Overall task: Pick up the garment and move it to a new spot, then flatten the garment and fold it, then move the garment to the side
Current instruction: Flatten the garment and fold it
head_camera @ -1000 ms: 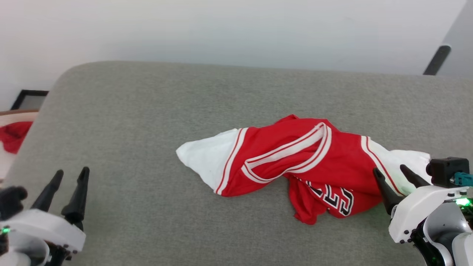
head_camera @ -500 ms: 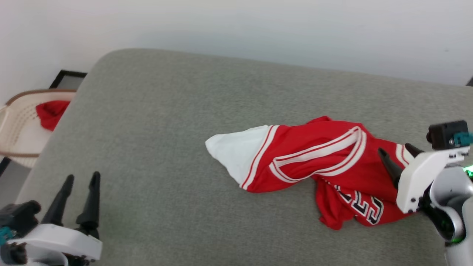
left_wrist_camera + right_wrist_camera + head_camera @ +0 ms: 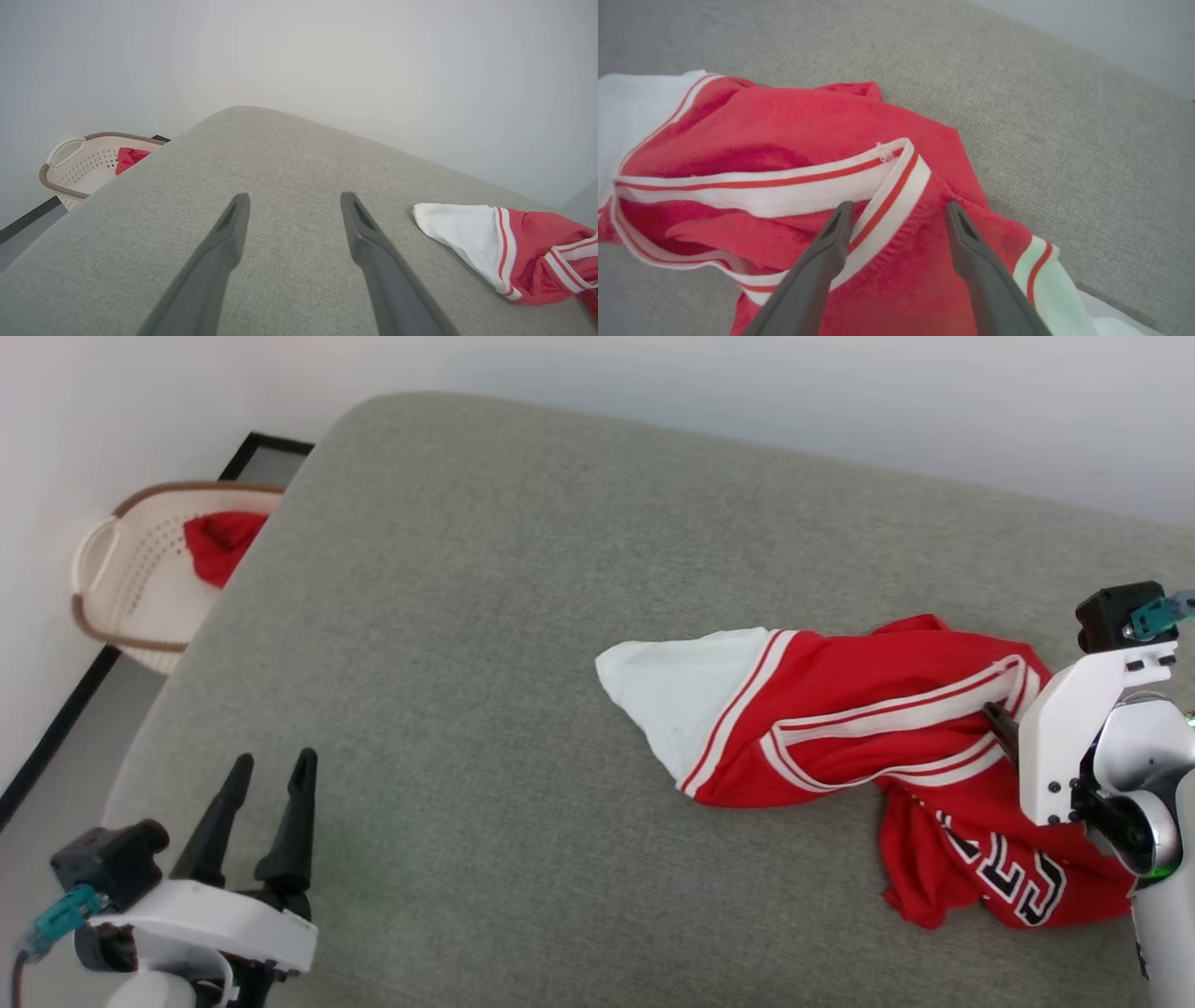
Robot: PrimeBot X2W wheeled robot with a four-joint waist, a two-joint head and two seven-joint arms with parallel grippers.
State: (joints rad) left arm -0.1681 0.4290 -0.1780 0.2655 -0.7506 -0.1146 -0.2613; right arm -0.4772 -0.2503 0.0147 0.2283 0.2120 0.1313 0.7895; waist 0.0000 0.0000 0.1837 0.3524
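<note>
1. The head camera has turned, so the whole picture has slid. The right gripper (image 3: 899, 207) has really moved too. It was at the shirt's (image 3: 840, 709) right edge, and now it is over the striped neck band (image 3: 896, 182).
2. The shirt lies in a crumpled heap on the right part of the grey cushion (image 3: 523, 616).
3. The shirt is long from left to right in the head view. Its white sleeve (image 3: 672, 695) points left, and the letters are at the near right end.
4. The right gripper is much nearer. The shirt is right under its fingers, which are spread wide with nothing pinched. I cannot tell if they touch the cloth yet.
5. The left gripper (image 3: 274, 761) is well apart from the shirt, over bare cushion at the near left. The shirt lies off to its right. Its fingers are spread too and hold nothing.
6. I think the right gripper should go down and pinch at the neck band to lift the shirt.
7. Count: one shirt, two grippers, one basket (image 3: 121, 607) beside the cushion and one small red cloth (image 3: 219, 541) in it.
</note>
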